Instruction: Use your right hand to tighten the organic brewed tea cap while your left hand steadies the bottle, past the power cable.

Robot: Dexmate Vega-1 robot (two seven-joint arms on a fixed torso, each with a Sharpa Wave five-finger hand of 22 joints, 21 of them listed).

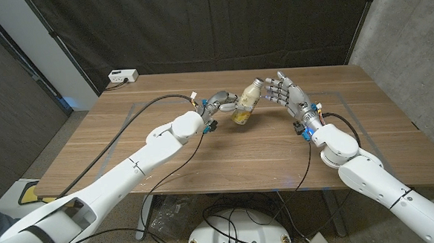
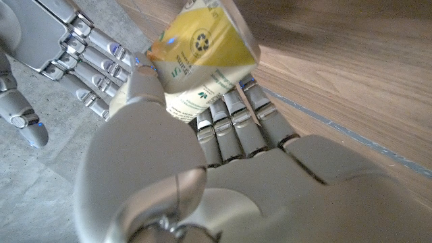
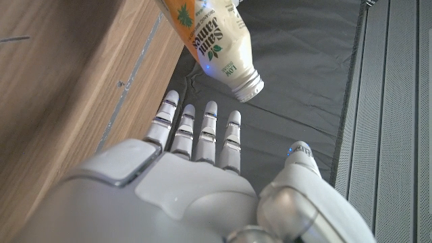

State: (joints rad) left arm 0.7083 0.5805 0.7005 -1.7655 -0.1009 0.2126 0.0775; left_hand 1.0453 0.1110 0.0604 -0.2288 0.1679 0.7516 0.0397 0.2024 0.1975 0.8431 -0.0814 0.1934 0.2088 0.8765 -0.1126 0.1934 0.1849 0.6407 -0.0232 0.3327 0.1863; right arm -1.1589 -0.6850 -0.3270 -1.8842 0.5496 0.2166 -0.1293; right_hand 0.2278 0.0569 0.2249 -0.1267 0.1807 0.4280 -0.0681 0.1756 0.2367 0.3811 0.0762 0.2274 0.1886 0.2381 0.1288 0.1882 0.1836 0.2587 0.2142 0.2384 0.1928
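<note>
Standing at a wooden table (image 1: 129, 152) in a room with a dark curtain (image 1: 197, 26) behind, the robot works over the middle of the board. A white power strip (image 1: 122, 76) lies at the table's ten o'clock corner. The left hand (image 1: 217, 104) grips the tea bottle (image 1: 246, 103) — lifted, tilted, neck toward one o'clock. Just beside the neck, the right hand (image 1: 286, 92) is spread wide, holding nothing. Whether a cap sits on the neck is hard to tell.
</note>
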